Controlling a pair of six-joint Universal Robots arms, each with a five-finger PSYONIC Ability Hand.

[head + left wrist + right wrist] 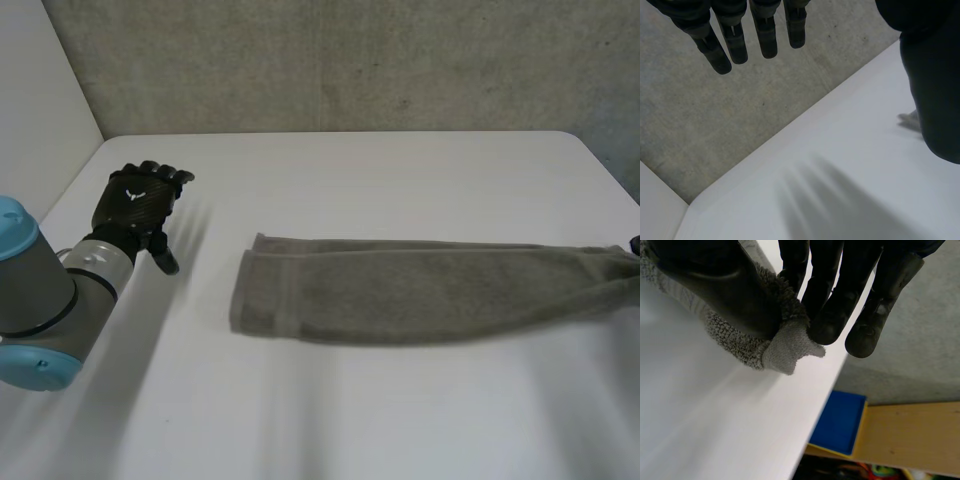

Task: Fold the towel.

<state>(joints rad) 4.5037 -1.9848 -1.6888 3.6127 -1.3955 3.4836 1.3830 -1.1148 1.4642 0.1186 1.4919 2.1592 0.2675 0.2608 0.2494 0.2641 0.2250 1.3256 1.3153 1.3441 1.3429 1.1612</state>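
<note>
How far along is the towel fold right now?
Done: the towel lies on the table as a long narrow strip, apparently doubled lengthwise, judging by its layered left end. In hand: the right hand pinches the strip's right end between thumb and fingers. To do: the crosswise folds; the left hand is open, off the cloth.

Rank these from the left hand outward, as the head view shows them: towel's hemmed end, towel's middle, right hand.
1. Nearest: towel's hemmed end, just right of the left hand.
2. Next: towel's middle, farther right.
3. Farthest: right hand, pinching the towel's other end.
</note>
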